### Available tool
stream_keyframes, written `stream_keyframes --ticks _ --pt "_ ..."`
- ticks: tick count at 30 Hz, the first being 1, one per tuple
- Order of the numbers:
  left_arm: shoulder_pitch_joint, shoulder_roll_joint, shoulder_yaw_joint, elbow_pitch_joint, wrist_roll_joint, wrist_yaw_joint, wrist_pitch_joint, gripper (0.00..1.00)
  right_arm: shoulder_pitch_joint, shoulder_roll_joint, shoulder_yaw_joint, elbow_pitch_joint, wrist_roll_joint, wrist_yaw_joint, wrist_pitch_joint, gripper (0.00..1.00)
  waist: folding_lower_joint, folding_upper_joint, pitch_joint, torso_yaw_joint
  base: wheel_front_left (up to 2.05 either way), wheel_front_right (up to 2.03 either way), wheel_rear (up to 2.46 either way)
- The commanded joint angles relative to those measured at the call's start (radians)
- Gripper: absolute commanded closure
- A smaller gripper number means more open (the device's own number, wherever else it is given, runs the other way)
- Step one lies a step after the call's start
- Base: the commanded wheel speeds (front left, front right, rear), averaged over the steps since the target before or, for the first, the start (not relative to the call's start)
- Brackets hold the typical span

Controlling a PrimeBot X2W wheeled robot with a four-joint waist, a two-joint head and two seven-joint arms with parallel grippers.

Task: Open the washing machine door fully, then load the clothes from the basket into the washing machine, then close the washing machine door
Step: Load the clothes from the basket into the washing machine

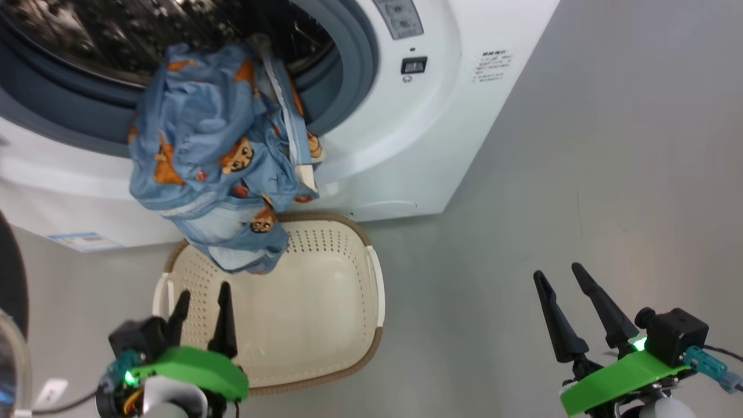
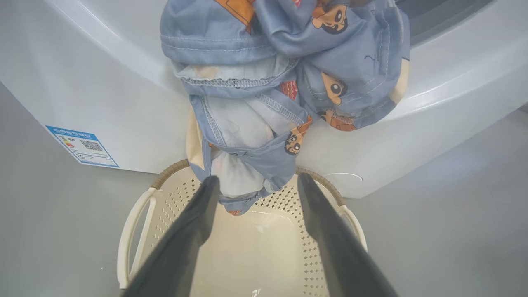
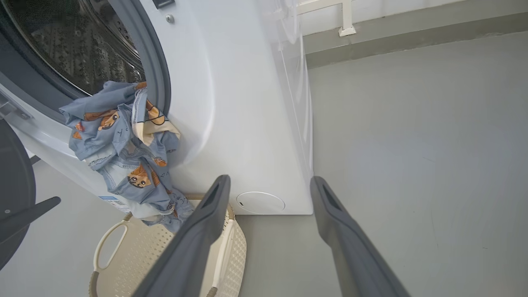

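My left gripper (image 1: 204, 289) and right gripper (image 1: 557, 269) gape empty; clothes (image 1: 215, 157) at centre overhang the drum (image 1: 87, 35), could slip into basket (image 1: 380, 290)

The light blue fabric clothes (image 1: 215, 157) are showing an orange-brown cartoon-animal print and a cream-beige strip, while the rounded cream-white plastic basket (image 1: 325, 255) is wearing a dotted pattern of holes under a brown woven-look rim. The big white boxy washing machine (image 1: 458, 133) is showing a grey rubber gasket (image 1: 360, 69), a dark perforated steel drum (image 1: 87, 40) and, at its left, a small blue label (image 1: 81, 240), over a plain grey floor (image 1: 580, 203). The left gripper (image 1: 204, 289) and the right gripper (image 1: 557, 269) are carrying black fingers (image 1: 223, 319) on bright green mounts (image 1: 191, 366).
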Motion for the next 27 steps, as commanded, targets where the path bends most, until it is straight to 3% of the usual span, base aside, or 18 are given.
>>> stream_keyframes --ticks 1,17,27 --pt "-0.039 0.011 0.036 0.005 -0.001 -0.003 -0.006 0.00 -0.012 -0.009 0.028 -0.024 -0.005 0.002 -0.012 0.00 0.0001 0.0000 0.038 -0.016 0.00 0.00 0.00" --pt "-0.254 0.021 0.113 0.213 0.023 -0.037 -0.006 0.00 -0.079 -0.014 0.028 -0.045 -0.018 0.002 -0.012 0.00 0.0001 0.0000 0.181 -0.050 0.00 0.00 0.00" --pt "-0.351 0.031 0.158 0.268 0.069 -0.056 -0.006 0.00 -0.115 -0.015 0.029 -0.059 -0.026 0.002 -0.012 0.00 0.0001 0.0000 0.272 -0.068 0.00 0.00 0.00"
